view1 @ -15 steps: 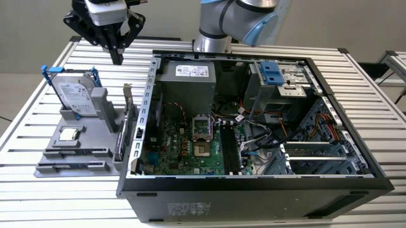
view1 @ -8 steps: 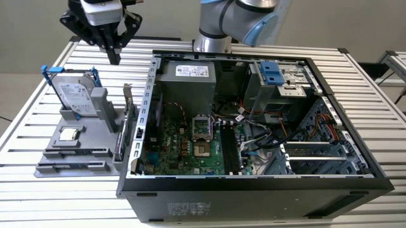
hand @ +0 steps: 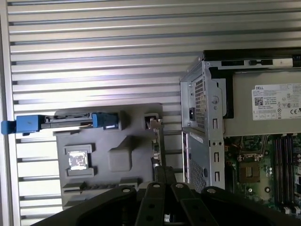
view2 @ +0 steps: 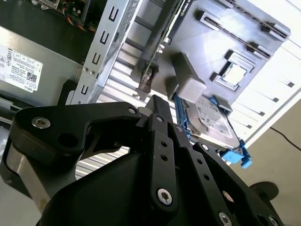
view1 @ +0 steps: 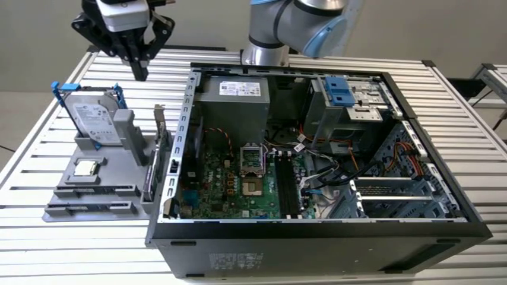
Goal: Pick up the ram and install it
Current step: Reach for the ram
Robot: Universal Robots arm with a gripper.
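**Ram apparently in the gray holder, jaws shut and well away**

The ram (view1: 279, 183) is hard to make out. The best match is the thin dark sticks standing in the long grooves of the gray holder, just beside the open computer case (view1: 317, 249).

The gripper (view1: 141, 76) hangs high over the far corner of the table (view1: 79, 249) on the exterior view's left. It is outside the case and well apart from the sticks. Its jaws are pressed together, and nothing shows between them in the exterior view or at the tip in either wrist view (view2: 157, 100) (hand: 164, 170).

Below the gripper is the gray holder (view1: 130, 196), standing just beside the case. It carries a hard drive (view1: 91, 122) with blue brackets, upright at its far end, and a square processor chip (view1: 85, 168) lying flat in the middle. A dark card (view1: 161, 157) stands on edge between the holder and the case wall. The thin dark sticks stand in the long grooves at the holder's near end.
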